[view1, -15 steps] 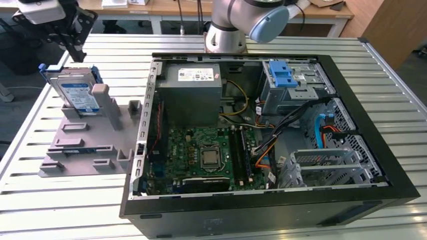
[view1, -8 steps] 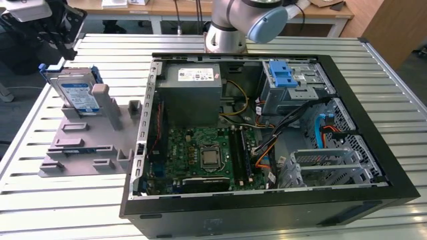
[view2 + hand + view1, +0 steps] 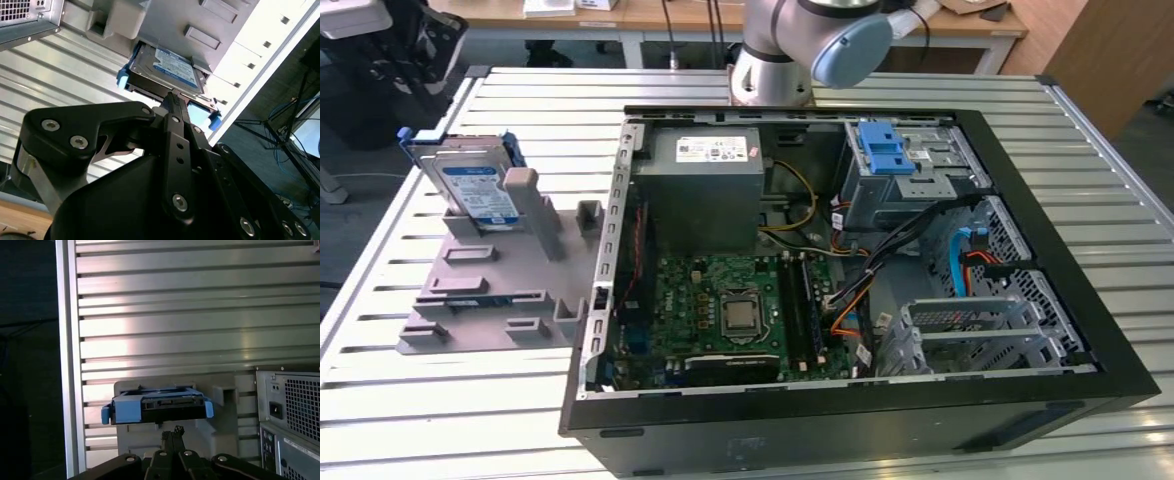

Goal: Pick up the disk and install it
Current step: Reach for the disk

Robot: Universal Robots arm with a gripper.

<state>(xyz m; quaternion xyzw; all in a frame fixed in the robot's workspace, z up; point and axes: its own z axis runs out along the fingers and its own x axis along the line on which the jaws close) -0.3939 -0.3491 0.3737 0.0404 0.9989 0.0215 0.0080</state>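
disk (image 3: 470, 188) | silver, white-blue label, blue bracket | propped near-upright on grey fixture (image 3: 487, 300) | exterior view's left of case (image 3: 854, 415)

— Which colours are seen on the disk (image 3: 470, 190)?
— Silver metal is shown, with a white-and-blue label, framed by a blue bracket (image 3: 127, 410).
— And around it?
— A grey holder (image 3: 487, 270), a silver ribbed table (image 3: 440, 420), a black case (image 3: 854, 425) and a green board (image 3: 707, 290) are seen. The gripper (image 3: 172, 96) is black.

Disk (image 3: 470, 190) partly behind grey holder (image 3: 483, 268)
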